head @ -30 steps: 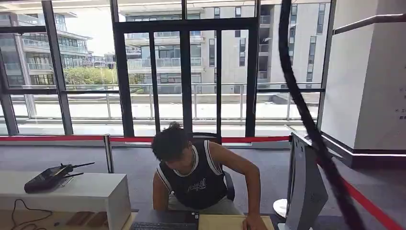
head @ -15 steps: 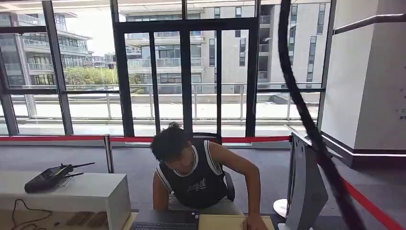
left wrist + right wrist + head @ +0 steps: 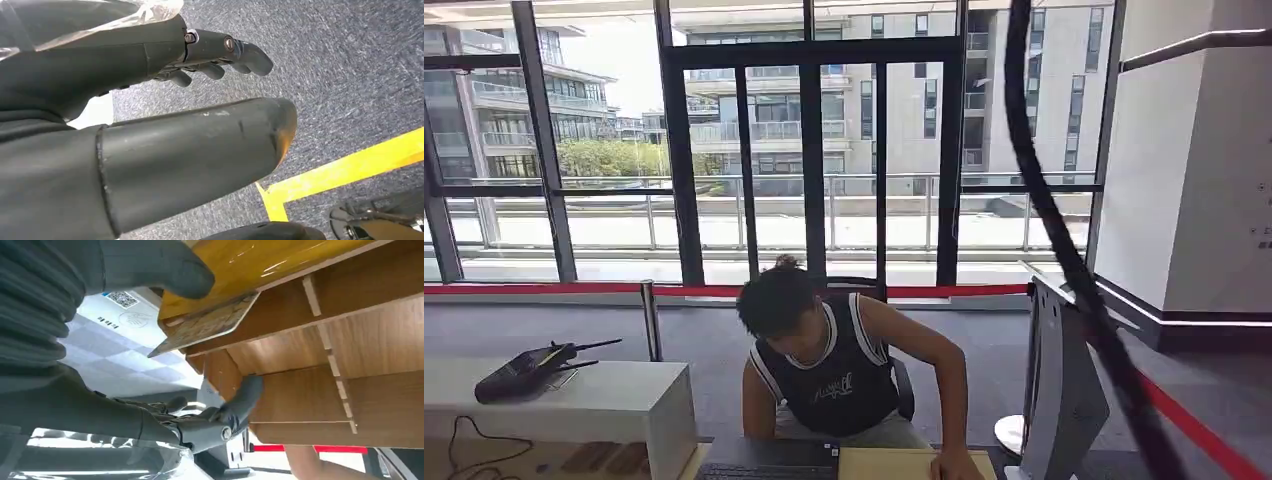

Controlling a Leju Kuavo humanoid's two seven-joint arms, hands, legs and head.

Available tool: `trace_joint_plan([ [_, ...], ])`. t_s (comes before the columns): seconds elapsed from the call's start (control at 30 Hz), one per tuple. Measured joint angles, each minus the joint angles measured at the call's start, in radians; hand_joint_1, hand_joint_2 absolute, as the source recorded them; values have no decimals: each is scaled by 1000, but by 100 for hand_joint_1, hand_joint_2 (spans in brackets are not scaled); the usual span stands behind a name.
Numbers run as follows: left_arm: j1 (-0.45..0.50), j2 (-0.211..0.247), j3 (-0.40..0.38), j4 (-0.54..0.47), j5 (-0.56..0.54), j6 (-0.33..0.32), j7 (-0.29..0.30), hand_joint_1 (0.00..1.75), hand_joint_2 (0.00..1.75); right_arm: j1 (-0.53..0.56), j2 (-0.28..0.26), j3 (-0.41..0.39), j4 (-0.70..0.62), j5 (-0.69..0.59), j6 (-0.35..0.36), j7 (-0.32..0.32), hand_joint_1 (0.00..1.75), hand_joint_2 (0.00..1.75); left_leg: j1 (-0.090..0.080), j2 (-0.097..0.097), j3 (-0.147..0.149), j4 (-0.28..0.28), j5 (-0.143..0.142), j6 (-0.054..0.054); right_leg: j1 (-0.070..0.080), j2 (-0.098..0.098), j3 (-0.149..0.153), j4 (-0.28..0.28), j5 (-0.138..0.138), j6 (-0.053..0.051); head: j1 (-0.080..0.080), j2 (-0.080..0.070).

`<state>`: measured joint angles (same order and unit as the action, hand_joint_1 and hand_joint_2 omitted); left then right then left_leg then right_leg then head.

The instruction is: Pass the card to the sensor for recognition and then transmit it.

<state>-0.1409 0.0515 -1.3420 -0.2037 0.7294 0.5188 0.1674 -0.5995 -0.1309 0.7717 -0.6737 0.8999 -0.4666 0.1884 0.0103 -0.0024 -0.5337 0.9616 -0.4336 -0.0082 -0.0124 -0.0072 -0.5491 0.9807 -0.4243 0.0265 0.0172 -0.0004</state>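
Note:
In the right wrist view a pale patterned card [image 3: 206,324] juts out from under the thick thumb of my right hand [image 3: 150,340], which does not grip it. The other dark fingers [image 3: 235,405] curl apart from the card. The card's far edge lies against the yellow top [image 3: 280,260] of a wooden desk with open shelves [image 3: 320,355]. My left hand [image 3: 200,100] hangs over grey carpet [image 3: 350,75], fingers apart and holding nothing. Which object is the sensor I cannot tell.
A person [image 3: 824,360] sits behind the desk [image 3: 904,465], one hand on it beside a dark keyboard [image 3: 764,468]. A grey monitor [image 3: 1059,390] stands at the right. A white counter [image 3: 574,400] carries a black device. Yellow floor tape [image 3: 350,167] crosses the carpet.
The person's head shifts slightly. Nothing else has visibly changed.

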Motion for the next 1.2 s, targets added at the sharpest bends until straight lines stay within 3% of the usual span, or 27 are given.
trace_joint_plan([
  [0.67, 0, 0, 0, 0, -3, 1, -5, 0, 0, -8, 15, 0, 17, -8, 2, 8, 175, 175, 0, 0, 0, 0, 0, 0, 0, 0, 0, 0, 0, 0, 0, 0],
  [0.8, 0, 0, 0, 0, -3, 2, -10, 0, 0, -12, 22, 0, 38, -16, -29, -5, 175, 175, 0, 0, 0, 0, 0, 0, 0, 0, 0, 0, 0, 0, 0, 0],
  [0.97, 0, 0, 0, 0, -5, 3, -10, 0, 0, -22, 29, -8, 39, -29, -116, -27, 175, 175, 0, 0, 0, 0, 0, 0, 0, 0, 0, 0, 0, 0, 0, 0],
  [1.03, 1, 0, 0, 0, -6, 3, -12, 0, 0, -32, 29, -17, 19, -29, -146, -26, 175, 175, 0, 0, 0, 0, 0, 0, 0, 0, 0, 0, 0, 0, 0, 0],
  [1.2, 1, 0, 0, 0, -8, 0, -16, 0, 0, -81, 10, -45, -106, 7, -117, 37, 175, 175, 0, 0, 1, 0, 0, 0, 0, 0, 0, 0, 0, 0, 0, 0],
])
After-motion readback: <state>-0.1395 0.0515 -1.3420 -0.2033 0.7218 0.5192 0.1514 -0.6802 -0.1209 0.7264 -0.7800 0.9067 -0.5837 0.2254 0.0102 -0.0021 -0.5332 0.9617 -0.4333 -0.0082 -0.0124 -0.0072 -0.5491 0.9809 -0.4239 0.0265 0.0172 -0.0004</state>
